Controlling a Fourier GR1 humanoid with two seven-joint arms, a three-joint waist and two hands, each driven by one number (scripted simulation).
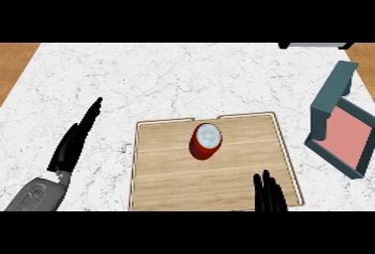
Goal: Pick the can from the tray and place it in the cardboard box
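Observation:
A red can [204,142] with a silver top stands upright near the middle of a flat wooden tray [161,173]. At the right edge sits a teal box [331,99] with a pink inner floor, its flap raised. My right hand [268,194] shows only straight fingers at the lower edge, over the tray's near right part, below and right of the can and apart from it. My left hand [71,144] rests open left of the tray, fingers straight and pointing up the counter.
The tray and box sit on a white marble counter [183,74]. Wooden floor shows at the top left and top right corners. A dark object [315,45] lies at the top right edge.

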